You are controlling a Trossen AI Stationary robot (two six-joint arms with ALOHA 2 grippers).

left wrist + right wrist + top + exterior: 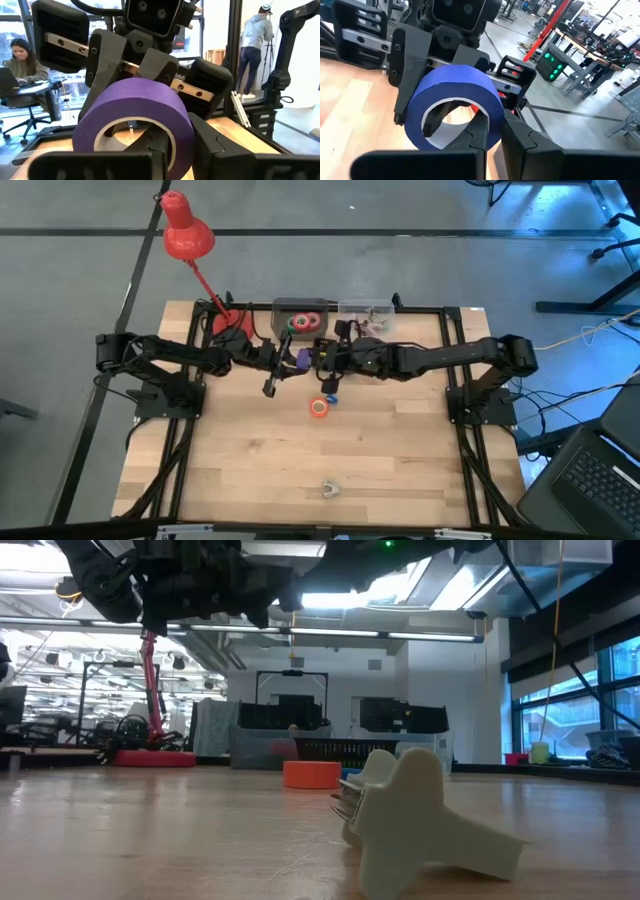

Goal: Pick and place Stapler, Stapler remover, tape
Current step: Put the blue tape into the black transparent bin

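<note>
Above the bench's (250, 480) far middle the two arms meet nose to nose, left gripper (170, 150) fingers and right gripper (492, 135) fingers both pinching the purple tape roll (135, 117) between them, its hollow axis crosswise.

stapler remover (420, 815) blurred up close, basket (303, 317) contents partly hidden, seated person (17, 65) cut off

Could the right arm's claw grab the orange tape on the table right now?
Probably not yet. The right claw is shut on the purple tape roll together with the left claw. The orange tape lies close below with nothing covering it.
</note>
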